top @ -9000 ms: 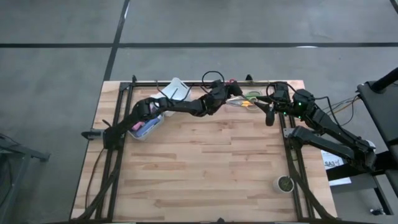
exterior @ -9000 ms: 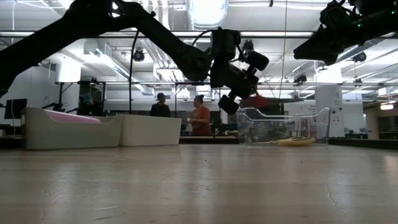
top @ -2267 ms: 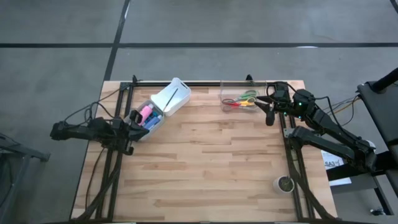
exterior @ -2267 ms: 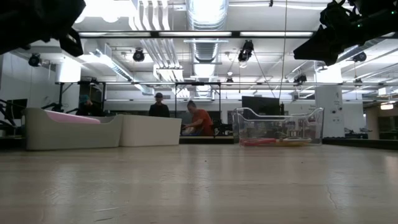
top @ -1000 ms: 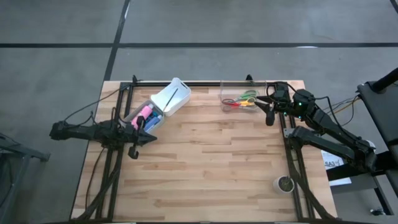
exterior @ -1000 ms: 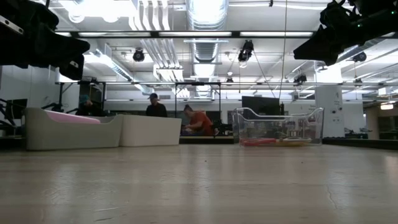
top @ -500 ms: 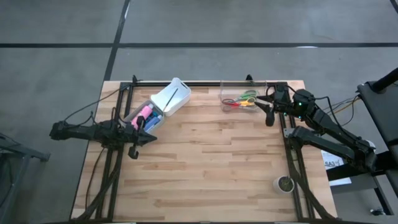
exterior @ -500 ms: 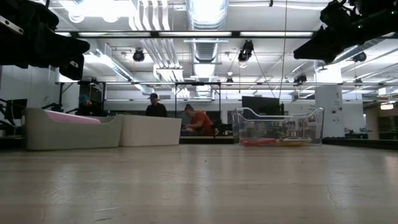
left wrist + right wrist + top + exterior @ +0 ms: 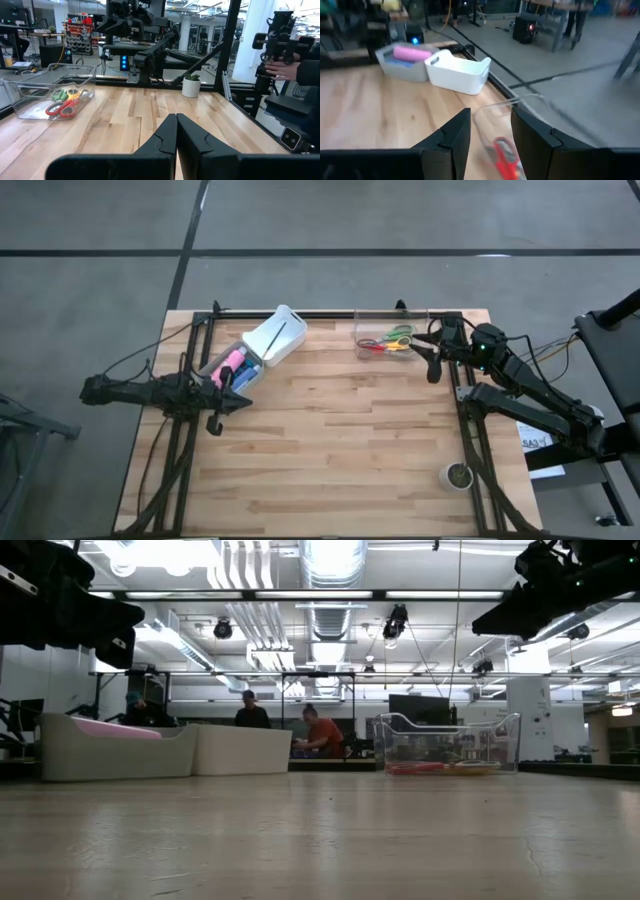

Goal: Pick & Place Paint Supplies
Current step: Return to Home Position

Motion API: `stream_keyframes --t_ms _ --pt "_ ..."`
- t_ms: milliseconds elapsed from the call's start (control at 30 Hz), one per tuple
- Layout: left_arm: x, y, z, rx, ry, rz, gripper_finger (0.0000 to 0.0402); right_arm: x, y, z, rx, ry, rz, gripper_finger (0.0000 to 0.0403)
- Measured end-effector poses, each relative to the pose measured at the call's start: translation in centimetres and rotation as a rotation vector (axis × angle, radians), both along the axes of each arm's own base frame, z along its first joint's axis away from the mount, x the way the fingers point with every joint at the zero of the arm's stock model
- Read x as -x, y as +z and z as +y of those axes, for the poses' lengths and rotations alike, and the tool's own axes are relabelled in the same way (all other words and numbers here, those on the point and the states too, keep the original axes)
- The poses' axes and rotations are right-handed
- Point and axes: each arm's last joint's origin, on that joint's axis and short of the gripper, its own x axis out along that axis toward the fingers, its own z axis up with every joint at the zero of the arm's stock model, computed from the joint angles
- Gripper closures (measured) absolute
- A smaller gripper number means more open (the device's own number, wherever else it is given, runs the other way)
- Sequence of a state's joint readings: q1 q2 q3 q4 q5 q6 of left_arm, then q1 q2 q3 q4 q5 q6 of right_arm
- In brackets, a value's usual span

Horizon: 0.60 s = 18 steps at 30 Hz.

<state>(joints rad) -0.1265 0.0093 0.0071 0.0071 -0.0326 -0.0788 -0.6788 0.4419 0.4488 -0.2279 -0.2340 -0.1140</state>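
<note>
You see no movement; left gripper (image 9: 240,402) closed near table (image 9: 340,440) left edge; right gripper (image 9: 432,360) open beside clear bin (image 9: 392,314).

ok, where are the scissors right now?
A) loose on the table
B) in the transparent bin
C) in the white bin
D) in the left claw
B: the high view shows the scissors lying inside the transparent bin, not on the bare wood.
</note>
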Motion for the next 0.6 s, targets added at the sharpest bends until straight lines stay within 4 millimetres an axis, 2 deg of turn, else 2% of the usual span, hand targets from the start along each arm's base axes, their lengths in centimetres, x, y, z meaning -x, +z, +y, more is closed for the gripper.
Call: stream_keyframes --t_ms 200,433,600 --pt "0.0 0.0 0.0 0.000 0.000 0.000 0.0393 -0.2 0.1 0.1 -0.246 0.000 -0.126 0.0266" --pt "0.0 0.0 0.0 0.000 0.000 0.000 0.0393 -1.2 1.4 2.2 -0.173 0.482 -0.190 0.0266" --pt "0.0 0.0 0.0 0.001 0.000 -0.001 0.0393 -2.0 1.7 3.8 -0.189 0.522 -0.212 0.0266"
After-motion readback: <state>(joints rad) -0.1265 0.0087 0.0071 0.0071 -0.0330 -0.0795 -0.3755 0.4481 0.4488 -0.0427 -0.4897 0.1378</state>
